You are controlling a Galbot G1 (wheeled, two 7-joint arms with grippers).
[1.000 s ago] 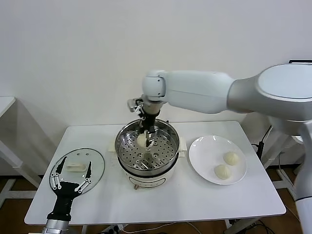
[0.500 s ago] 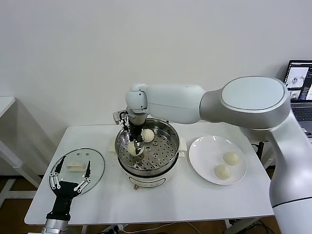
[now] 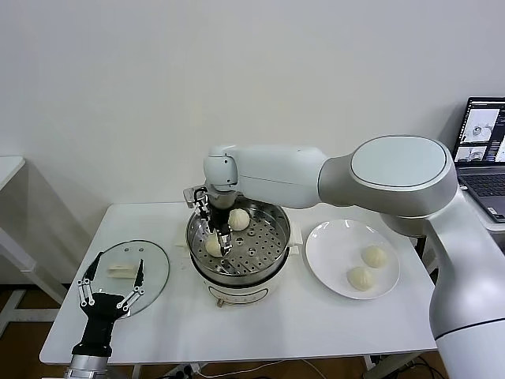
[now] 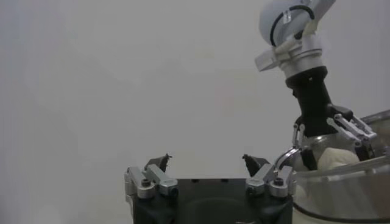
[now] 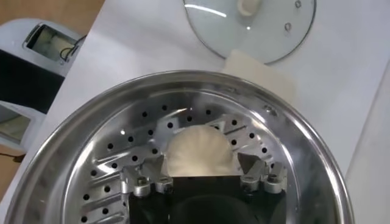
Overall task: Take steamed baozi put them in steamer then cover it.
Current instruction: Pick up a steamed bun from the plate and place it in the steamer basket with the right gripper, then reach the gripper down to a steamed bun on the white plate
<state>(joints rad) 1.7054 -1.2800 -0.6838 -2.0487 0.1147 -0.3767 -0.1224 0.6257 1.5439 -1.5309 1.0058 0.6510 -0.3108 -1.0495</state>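
The steamer stands mid-table with two steamed baozi on its perforated tray. One baozi lies at the back. The other baozi rests at the left side, between the spread fingers of my right gripper, which is open. In the right wrist view this baozi sits on the tray with my right gripper standing apart on both sides of it. Two more baozi lie on the white plate. The cover lies flat at the left. My left gripper hovers open by the cover's near edge.
A laptop stands off the table at the far right. The wall runs close behind the table. In the left wrist view my left gripper is empty, with the right gripper and the steamer's rim farther off.
My right gripper carried a baozi from the steamer's middle to its left side, lowered it onto the tray and opened. The left gripper barely shifted.
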